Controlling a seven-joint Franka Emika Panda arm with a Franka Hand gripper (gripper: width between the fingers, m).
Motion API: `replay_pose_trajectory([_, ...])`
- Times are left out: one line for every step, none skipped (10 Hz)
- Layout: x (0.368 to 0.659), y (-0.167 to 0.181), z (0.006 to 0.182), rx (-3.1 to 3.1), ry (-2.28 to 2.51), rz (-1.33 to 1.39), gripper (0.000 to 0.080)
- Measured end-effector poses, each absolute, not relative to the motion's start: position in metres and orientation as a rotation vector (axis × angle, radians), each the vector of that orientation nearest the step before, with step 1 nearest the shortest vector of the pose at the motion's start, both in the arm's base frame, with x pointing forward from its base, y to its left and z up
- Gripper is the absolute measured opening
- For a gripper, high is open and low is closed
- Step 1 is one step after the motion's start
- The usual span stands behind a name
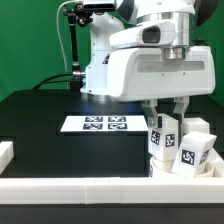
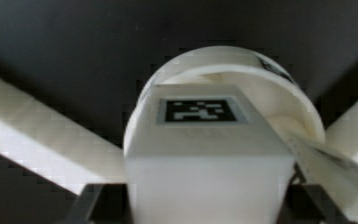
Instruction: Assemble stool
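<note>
My gripper (image 1: pixel 166 117) hangs over the table's corner at the exterior view's right and is shut on a white blocky stool leg (image 1: pixel 159 137) with a square tag. In the wrist view the leg (image 2: pixel 202 130) fills the middle, its tag facing the camera, and dark fingers (image 2: pixel 101 200) press it from both sides. The leg stands upright on or just above the round white seat (image 1: pixel 168 167), whose curved edge (image 2: pixel 247 62) shows behind it. A second tagged leg (image 1: pixel 192 152) stands close beside it, further toward the exterior view's right. I cannot tell whether the held leg touches the seat.
The marker board (image 1: pixel 105 123) lies flat on the black table toward the exterior view's left of the gripper. A long white border rail (image 1: pixel 90 188) runs along the front edge, with a short rail piece (image 1: pixel 6 152) at the left. Another white block (image 1: pixel 201 126) stands behind the legs.
</note>
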State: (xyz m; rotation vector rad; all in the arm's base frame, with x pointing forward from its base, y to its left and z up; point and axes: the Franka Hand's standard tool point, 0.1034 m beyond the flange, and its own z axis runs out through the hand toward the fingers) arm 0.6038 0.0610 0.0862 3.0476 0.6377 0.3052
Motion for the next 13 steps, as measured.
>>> replay_pose_trajectory([0.604, 0.061, 0.087, 3.075, 0.549, 0.291, 0.0341])
replay_pose_trajectory([0.604, 0.061, 0.087, 3.098, 0.465, 0.291, 0.0341])
replay_pose_trajectory([0.604, 0.061, 0.087, 3.115, 0.402, 0.292, 0.0341])
replay_pose_trajectory([0.604, 0.061, 0.087, 3.145, 0.262, 0.292, 0.0341])
replay_pose_trajectory([0.604, 0.061, 0.087, 3.164, 0.141, 0.292, 0.0341])
replay_pose_trajectory([0.604, 0.06, 0.087, 3.175, 0.041, 0.29, 0.0341])
replay_pose_trajectory([0.604, 0.06, 0.087, 3.18, -0.036, 0.288, 0.0341])
replay_pose_trajectory([0.603, 0.059, 0.086, 3.188, -0.162, 0.284, 0.0341])
replay_pose_trajectory([0.6, 0.059, 0.085, 3.191, -0.334, 0.287, 0.0341])
replay_pose_trajectory([0.595, 0.061, 0.084, 3.184, -0.532, 0.279, 0.0341])
replay_pose_trajectory([0.592, 0.064, 0.083, 3.161, -0.71, 0.283, 0.0341])
replay_pose_trajectory([0.588, 0.069, 0.083, 3.129, -0.869, 0.279, 0.0341])
replay_pose_trajectory([0.586, 0.075, 0.083, 3.078, -1.064, 0.26, 0.0341])
